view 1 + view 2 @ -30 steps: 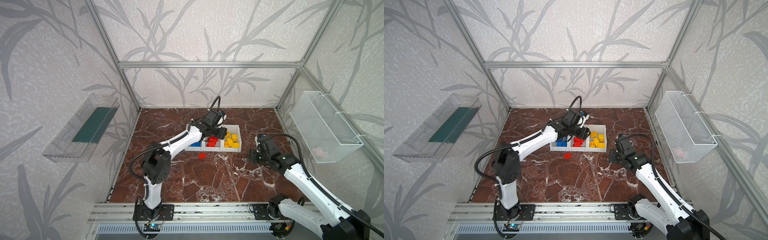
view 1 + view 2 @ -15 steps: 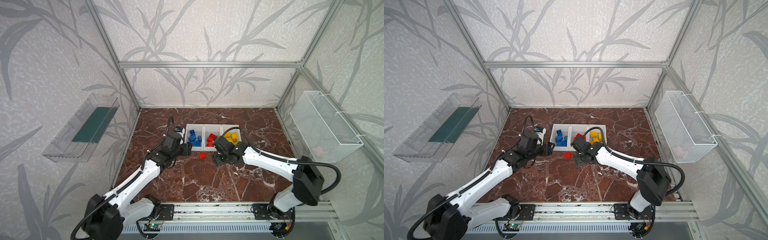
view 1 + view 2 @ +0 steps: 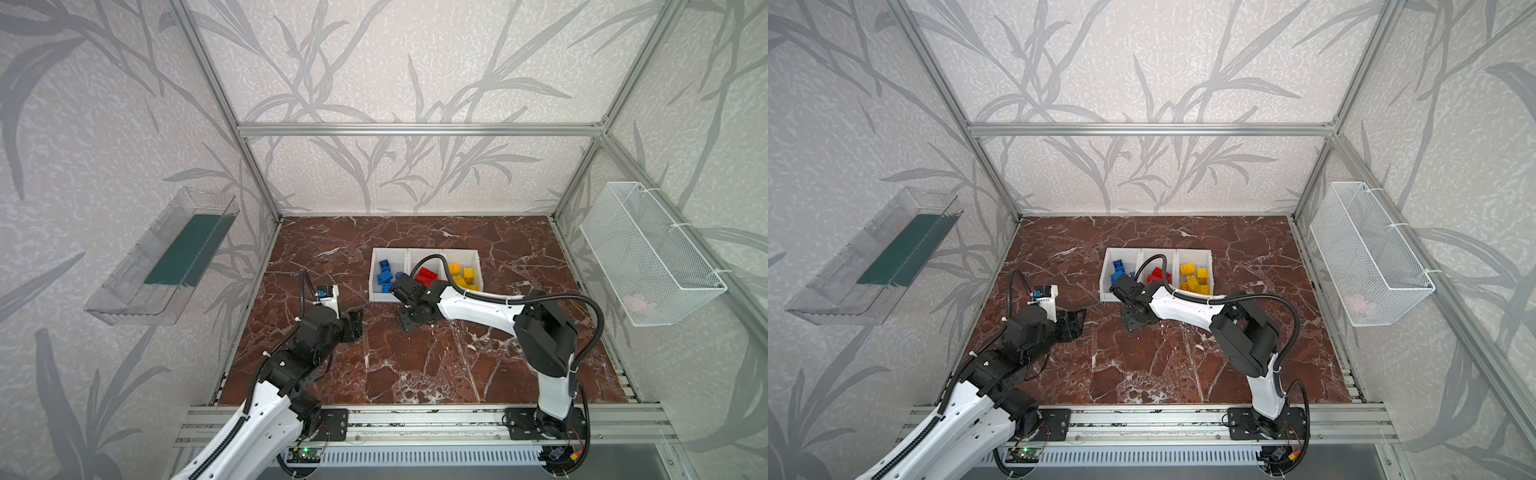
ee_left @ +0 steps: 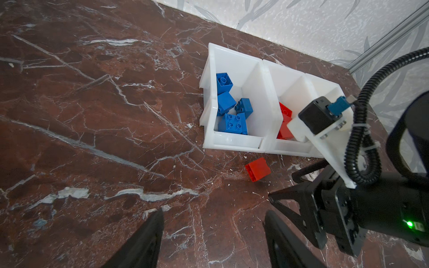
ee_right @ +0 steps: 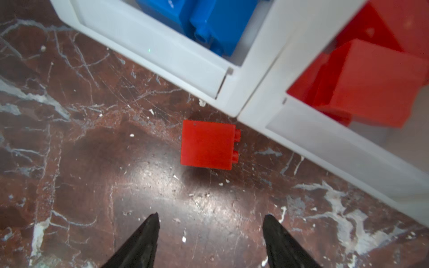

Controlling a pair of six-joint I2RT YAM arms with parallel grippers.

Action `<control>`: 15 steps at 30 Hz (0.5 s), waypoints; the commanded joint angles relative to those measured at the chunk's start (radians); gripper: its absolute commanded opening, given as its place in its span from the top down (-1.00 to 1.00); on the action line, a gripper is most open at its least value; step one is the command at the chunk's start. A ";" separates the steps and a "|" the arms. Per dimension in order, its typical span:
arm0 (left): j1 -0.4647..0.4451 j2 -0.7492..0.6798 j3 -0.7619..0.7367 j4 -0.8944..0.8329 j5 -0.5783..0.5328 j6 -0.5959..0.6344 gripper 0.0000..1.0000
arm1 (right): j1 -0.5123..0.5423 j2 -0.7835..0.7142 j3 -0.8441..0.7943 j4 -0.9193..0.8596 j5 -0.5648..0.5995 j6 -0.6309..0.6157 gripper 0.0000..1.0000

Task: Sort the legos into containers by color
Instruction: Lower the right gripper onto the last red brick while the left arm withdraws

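Three joined white containers (image 3: pixel 390 251) (image 3: pixel 1125 250) (image 4: pixel 232 143) (image 5: pixel 162 53) stand mid-floor. They hold blue legos (image 3: pixel 385 276) (image 4: pixel 232 109), red legos (image 3: pixel 426 275) (image 4: pixel 284 120) and yellow legos (image 3: pixel 463 276), one colour per bin. One loose red lego (image 4: pixel 258 169) (image 5: pixel 207 145) lies on its side just in front of the bins; my right arm hides it in both top views. My right gripper (image 5: pixel 211 218) (image 3: pixel 405 322) (image 4: pixel 283 185) hovers open and empty, its tips just short of that brick. My left gripper (image 4: pixel 213 215) (image 3: pixel 355 326) is open and empty, to the left of the bins.
A clear tray with green liner (image 3: pixel 166 262) hangs on the left wall. A white wire basket (image 3: pixel 648 253) hangs on the right wall. An aluminium rail (image 3: pixel 415 419) runs along the front edge of the brown marble floor (image 3: pixel 415 365).
My left arm has pulled back from over the bins to the front left. My right arm has swung in from the right to the loose red lego.
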 commanded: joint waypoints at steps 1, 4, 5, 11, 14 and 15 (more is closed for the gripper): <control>0.005 -0.014 -0.009 -0.006 -0.023 -0.024 -0.43 | 0.007 0.046 0.049 -0.009 0.012 0.016 -0.42; 0.004 -0.001 -0.005 -0.008 -0.011 -0.023 -0.43 | 0.007 0.072 0.070 -0.011 0.026 0.019 -0.41; 0.005 0.001 -0.007 -0.008 -0.007 -0.023 -0.43 | 0.007 0.080 0.073 -0.005 0.028 0.020 -0.41; 0.004 -0.005 -0.028 0.023 0.009 -0.027 -0.43 | 0.007 0.120 0.102 -0.012 0.047 0.025 -0.38; 0.003 -0.006 -0.027 0.023 0.010 -0.023 -0.43 | 0.007 0.135 0.109 -0.009 0.060 0.031 -0.36; 0.004 -0.007 -0.027 0.023 0.012 -0.023 -0.43 | 0.007 0.139 0.110 -0.008 0.062 0.032 -0.36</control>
